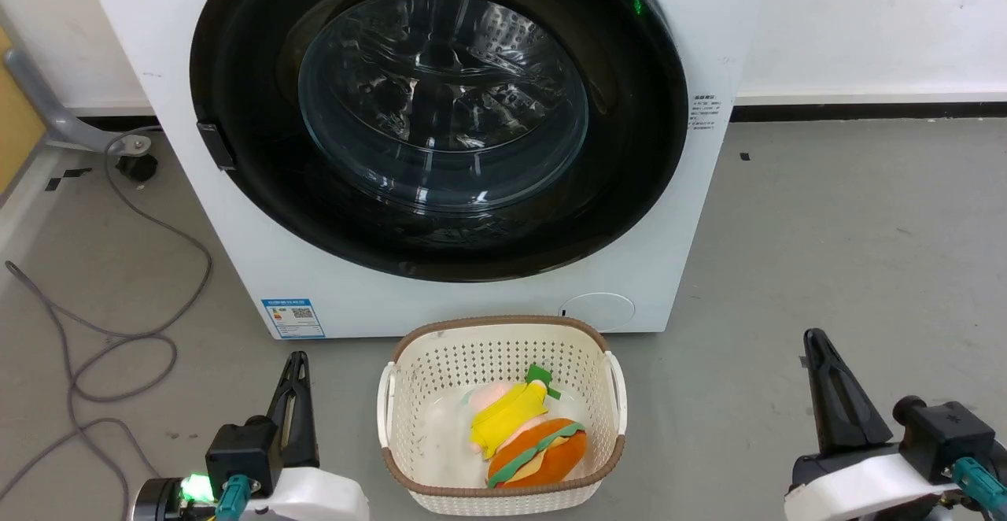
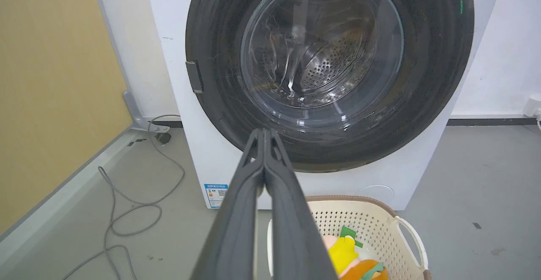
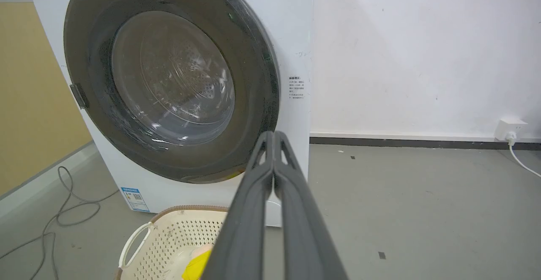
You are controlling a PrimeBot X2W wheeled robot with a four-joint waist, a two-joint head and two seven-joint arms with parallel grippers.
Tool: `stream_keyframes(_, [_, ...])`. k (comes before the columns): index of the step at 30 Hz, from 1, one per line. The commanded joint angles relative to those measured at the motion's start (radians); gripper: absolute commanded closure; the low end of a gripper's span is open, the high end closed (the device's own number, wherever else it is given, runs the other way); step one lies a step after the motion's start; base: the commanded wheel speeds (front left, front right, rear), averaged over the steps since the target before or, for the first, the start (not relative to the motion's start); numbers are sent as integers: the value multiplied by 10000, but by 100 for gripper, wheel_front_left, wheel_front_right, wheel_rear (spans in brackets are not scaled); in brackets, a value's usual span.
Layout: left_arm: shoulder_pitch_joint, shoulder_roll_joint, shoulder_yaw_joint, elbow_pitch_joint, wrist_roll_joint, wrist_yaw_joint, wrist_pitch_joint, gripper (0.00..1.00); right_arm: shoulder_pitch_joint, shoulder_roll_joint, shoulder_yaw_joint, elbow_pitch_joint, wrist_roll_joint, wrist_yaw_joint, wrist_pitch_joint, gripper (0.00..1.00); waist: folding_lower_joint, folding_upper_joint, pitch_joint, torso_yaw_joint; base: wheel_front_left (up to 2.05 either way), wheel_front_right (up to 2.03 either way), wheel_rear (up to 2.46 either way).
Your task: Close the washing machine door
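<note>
Round glossy black door [image 1: 440,135] flush on white washing machine [image 1: 236,285], task seemingly done; left gripper [image 1: 297,362] and right gripper [image 1: 815,341] hang low, jaws closed, empty.

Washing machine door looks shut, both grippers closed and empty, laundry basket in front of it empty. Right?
Not quite: the laundry basket is not empty. The head view shows soft toys, yellow and orange, lying in it. The rest holds: the washing machine door looks shut, and the left gripper and right gripper are closed and empty.
</note>
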State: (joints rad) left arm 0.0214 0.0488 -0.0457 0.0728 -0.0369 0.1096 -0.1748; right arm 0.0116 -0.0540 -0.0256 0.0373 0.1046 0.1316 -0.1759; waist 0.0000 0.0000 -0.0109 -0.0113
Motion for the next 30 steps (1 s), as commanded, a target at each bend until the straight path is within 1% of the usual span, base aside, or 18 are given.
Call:
stream_keyframes(1, [-64,6,50,-59,68,-73,64,100,-38,11,25,-72,-51,-3,65,100,0,0,2,2,0,0,0])
stream_keyframes(30, [-115,9,188,-286,170,-421,636,100,-65,20,104,-174,-389,-5,641,100,0,0,38,40,0,0,0])
